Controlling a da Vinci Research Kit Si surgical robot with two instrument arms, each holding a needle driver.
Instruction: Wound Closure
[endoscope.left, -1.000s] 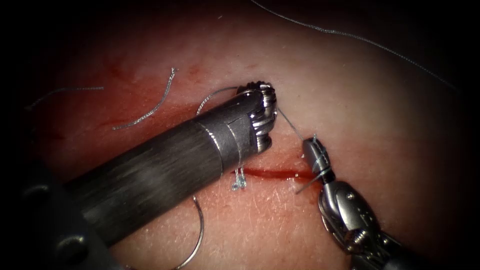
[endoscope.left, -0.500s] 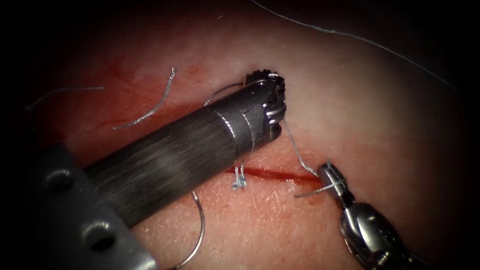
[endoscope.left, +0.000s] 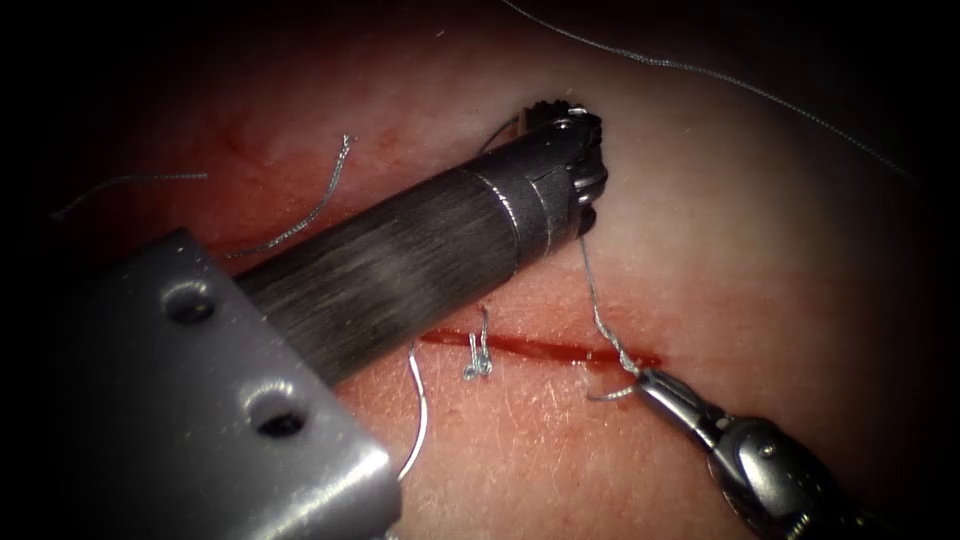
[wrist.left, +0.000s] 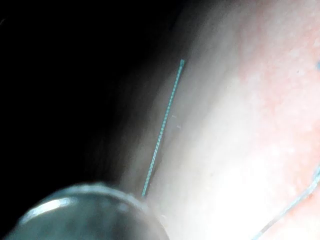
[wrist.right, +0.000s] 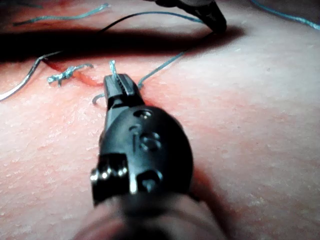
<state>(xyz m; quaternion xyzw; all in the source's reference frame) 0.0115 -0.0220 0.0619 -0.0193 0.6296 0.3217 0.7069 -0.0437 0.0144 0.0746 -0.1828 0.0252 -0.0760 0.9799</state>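
The left tool's wrist (endoscope.left: 565, 170) hangs over the tissue (endoscope.left: 760, 250) above the cut (endoscope.left: 540, 348). In the right wrist view its jaws (wrist.right: 214, 19) look shut on the thread (endoscope.left: 592, 295). That thread runs down to the right tool (endoscope.left: 650, 381), whose jaws are shut on it at the cut's right end, with a short tail (endoscope.left: 605, 395) sticking out. The same hold shows close up at the right tool (wrist.right: 118, 86). The curved needle (endoscope.left: 420, 405) lies free on the tissue below the cut, beside the left shaft; neither tool holds it. A tied knot (endoscope.left: 477, 366) sits on the cut.
Cut ends of thread (endoscope.left: 305, 215) lie on the tissue at the upper left. A long strand (endoscope.left: 700, 70) crosses the far right. Red fluid stains the tissue around the cut. The left arm's shaft (endoscope.left: 400, 270) and grey housing (endoscope.left: 200, 400) cover the lower left.
The left tool has moved up and to the right, and the right tool down and to the right. The thread between them is now drawn out longer.
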